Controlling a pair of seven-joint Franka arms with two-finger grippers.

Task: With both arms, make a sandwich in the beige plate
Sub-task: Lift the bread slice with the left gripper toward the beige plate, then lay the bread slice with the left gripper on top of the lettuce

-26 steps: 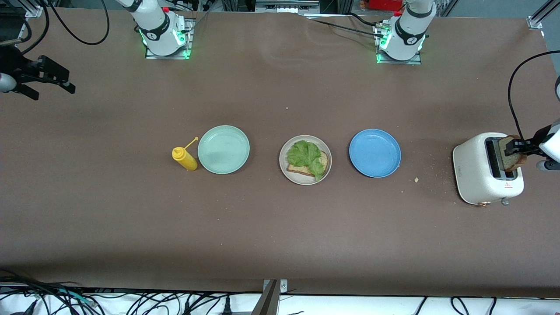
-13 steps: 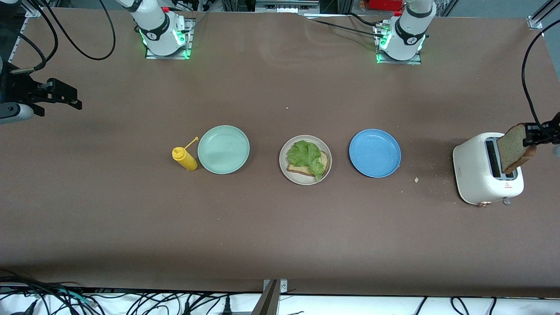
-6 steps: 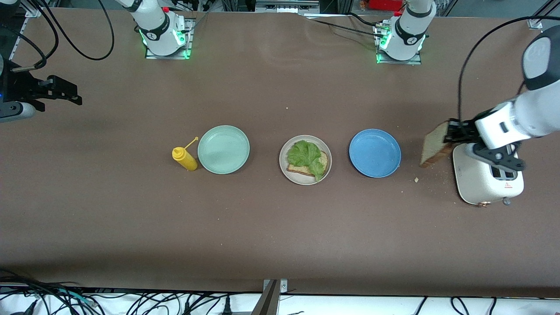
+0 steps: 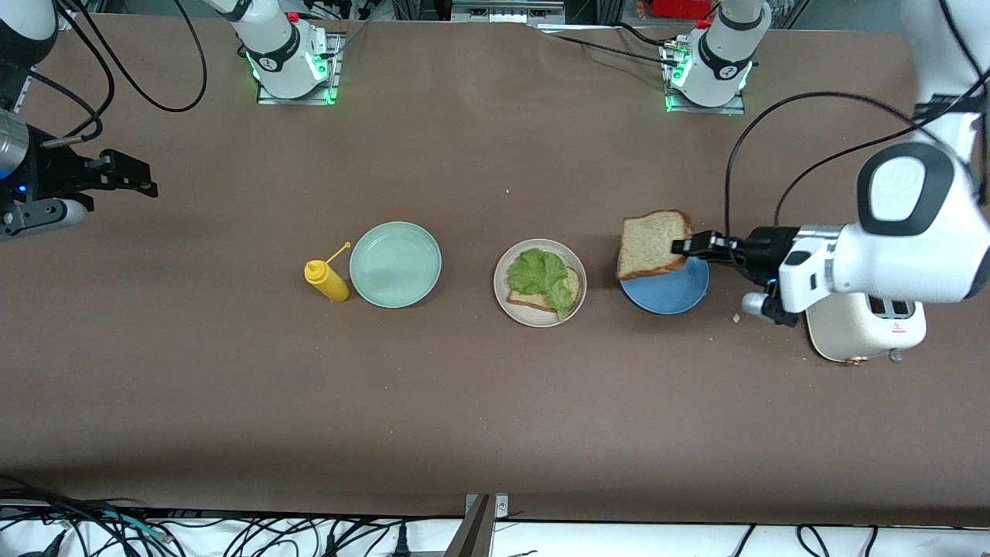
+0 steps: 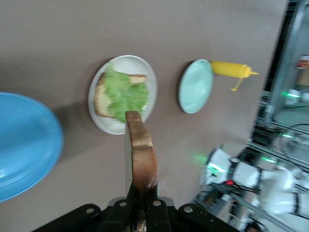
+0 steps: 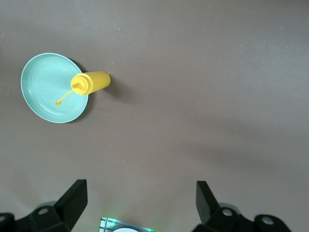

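Left gripper (image 4: 681, 247) fingers pinching bread slice (image 4: 654, 244) over blue plate (image 4: 673, 298); right gripper (image 6: 140, 195) fingers spread.

Lettuce-topped bread slice (image 4: 551, 288) on beige plate (image 4: 503, 298)

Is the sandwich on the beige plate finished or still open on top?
Still open. The beige plate holds one bread slice under lettuce; the top slice hangs in the left gripper over the blue plate.
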